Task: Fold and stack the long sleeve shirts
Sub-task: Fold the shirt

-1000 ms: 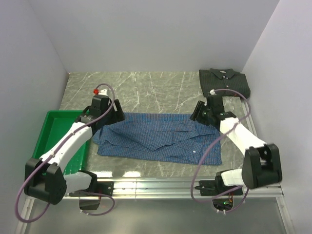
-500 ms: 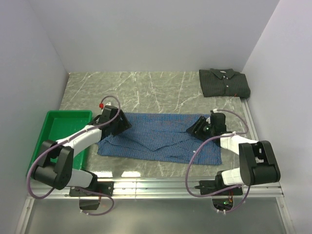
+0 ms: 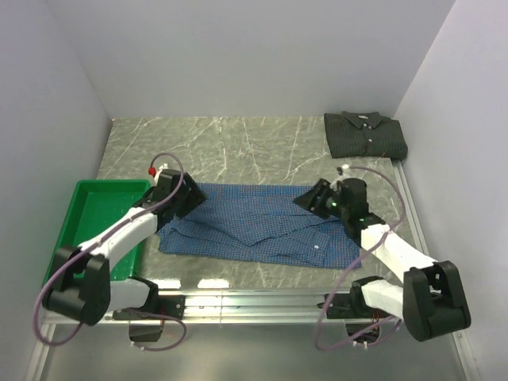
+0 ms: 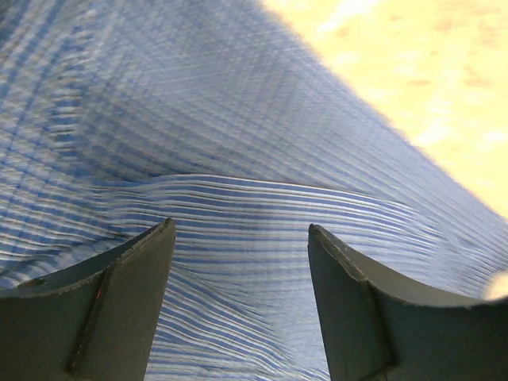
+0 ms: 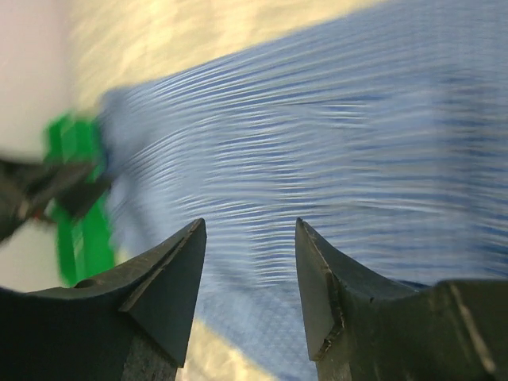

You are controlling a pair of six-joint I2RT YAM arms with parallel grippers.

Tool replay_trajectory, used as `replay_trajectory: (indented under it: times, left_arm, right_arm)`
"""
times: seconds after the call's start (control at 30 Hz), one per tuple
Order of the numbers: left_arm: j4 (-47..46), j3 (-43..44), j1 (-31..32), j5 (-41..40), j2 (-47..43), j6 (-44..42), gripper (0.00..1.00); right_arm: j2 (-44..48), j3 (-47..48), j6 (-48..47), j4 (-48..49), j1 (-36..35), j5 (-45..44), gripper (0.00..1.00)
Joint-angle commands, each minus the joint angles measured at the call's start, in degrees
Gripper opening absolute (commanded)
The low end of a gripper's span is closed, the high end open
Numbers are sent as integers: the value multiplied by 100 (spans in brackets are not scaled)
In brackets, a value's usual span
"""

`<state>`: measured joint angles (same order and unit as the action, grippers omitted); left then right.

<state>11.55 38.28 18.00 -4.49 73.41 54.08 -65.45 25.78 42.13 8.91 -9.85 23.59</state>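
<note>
The blue checked shirt [image 3: 258,230] lies spread across the middle of the table [image 3: 238,143], its long side running left to right; it is rumpled, with folds crossing its centre and a white button showing near its right end. The dark shirt [image 3: 365,135] sits folded in the far right corner of the table, collar towards the back wall, well apart from the blue one. A green tray [image 3: 91,210] rests at the table's left edge, just beside the blue shirt's left end; the left arm reaches across it.

The left hand [image 3: 197,200] is over the far left corner of the blue shirt; in the left wrist view its two fingers [image 4: 127,294] stand wide apart with striped blue cloth filling the gap behind them and nothing pinched between them; whether the tips touch the cloth I cannot tell. The right hand [image 3: 302,198] is at the far right part of the blue shirt, pointing leftward along it; in the right wrist view its fingers [image 5: 167,286] are parted about halfway, holding nothing, with blurred blue cloth beyond them and the green tray at the left edge of that view.
</note>
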Motion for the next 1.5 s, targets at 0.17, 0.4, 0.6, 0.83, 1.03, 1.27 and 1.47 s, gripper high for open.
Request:
replay_trajectory:
  times: [0.17,0.4,0.6,0.83,1.03,1.27,1.47]
  left_arm:
    - [-496,337,142,360,-224,41,66]
    - [-821,338,125,195,560,85,59]
    - [-1005,233,72,106,903,67,59]
    - [-1294,-66,-15,-25,1175,217,58]
    - [-1374,-67,-253,-17,1597,313,58]
    - [-1314,512,-446,115,2256,305,58]
    - [-1173,1733,-473,98,2977,-63,59]
  right_arm:
    - [-686,1015,480,1358,-1967,751,57]
    - [-2635,2219,665,2054,-3242,1112,58]
    - [-3972,2844,866,2378,-3568,1244,58]
    - [-4872,2653,929,2318,-3533,1393,58]
    - [-4469,1669,1034,2292,-3253,1543,58]
    - [-3783,965,823,2010,-2936,1508,58]
    - [-3064,744,290,1361,-2777,1263,58]
